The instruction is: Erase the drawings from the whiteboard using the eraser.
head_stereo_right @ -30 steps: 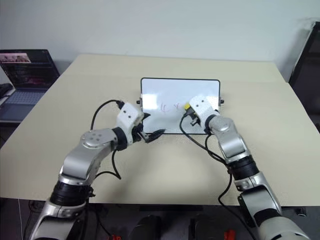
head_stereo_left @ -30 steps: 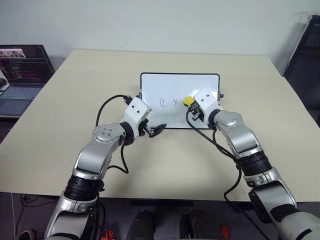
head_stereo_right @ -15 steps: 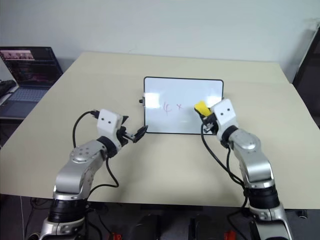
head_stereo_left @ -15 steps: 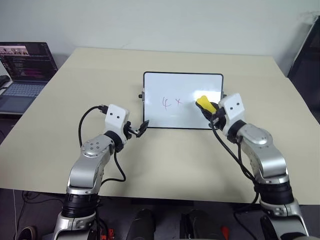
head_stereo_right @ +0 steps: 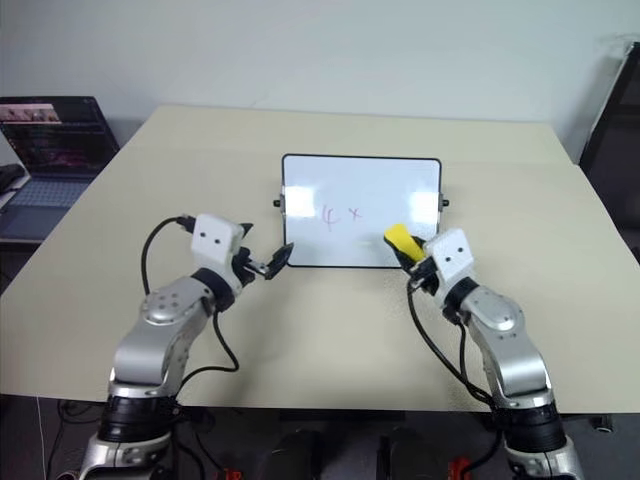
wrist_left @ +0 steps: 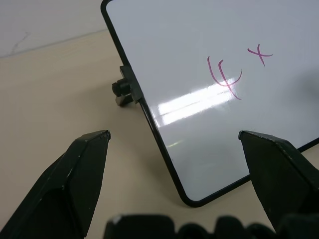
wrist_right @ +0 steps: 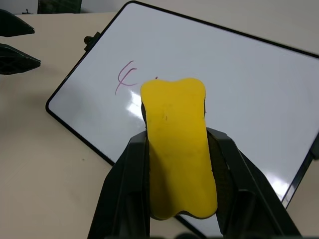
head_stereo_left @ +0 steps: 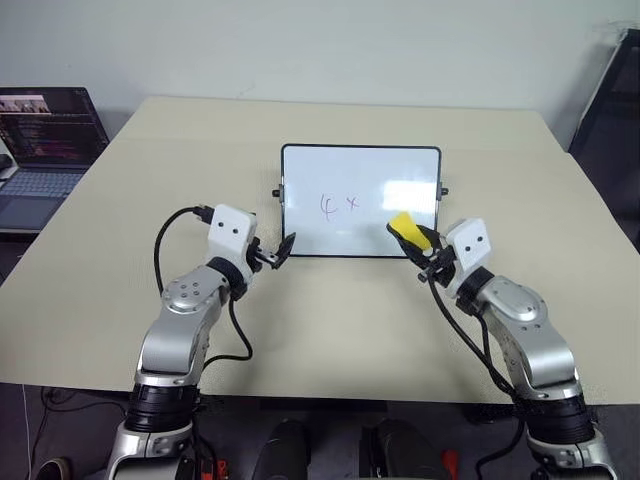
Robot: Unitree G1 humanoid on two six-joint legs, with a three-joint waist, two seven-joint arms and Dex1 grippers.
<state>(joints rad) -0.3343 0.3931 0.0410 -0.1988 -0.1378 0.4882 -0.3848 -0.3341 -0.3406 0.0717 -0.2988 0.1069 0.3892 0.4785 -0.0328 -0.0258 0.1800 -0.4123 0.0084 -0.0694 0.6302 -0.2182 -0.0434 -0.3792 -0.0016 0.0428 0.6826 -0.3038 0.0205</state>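
Observation:
The whiteboard (head_stereo_left: 390,175) stands tilted at the table's middle, black-framed, with a side knob (wrist_left: 122,92). The drawings (head_stereo_left: 338,205), thin reddish marks like "4 x" (wrist_left: 234,74), sit left of its centre. My right gripper (head_stereo_left: 420,243) is shut on the yellow eraser (head_stereo_left: 403,228), which hangs just in front of the board's lower right part, apart from the marks. The eraser (wrist_right: 177,144) sticks out between the two fingers. My left gripper (head_stereo_left: 283,248) is open at the board's lower left corner, its fingers (wrist_left: 79,174) wide apart on either side of that corner.
An open laptop (head_stereo_left: 45,140) sits on a lower surface off the table's left side. A dark object (head_stereo_left: 615,110) stands at the right edge. The beige table (head_stereo_left: 330,320) has bare surface in front of the board and on both sides.
My right gripper has drawn back from the board's face toward its lower right edge, eraser still held. The left gripper has shifted left along the board's bottom edge to its corner.

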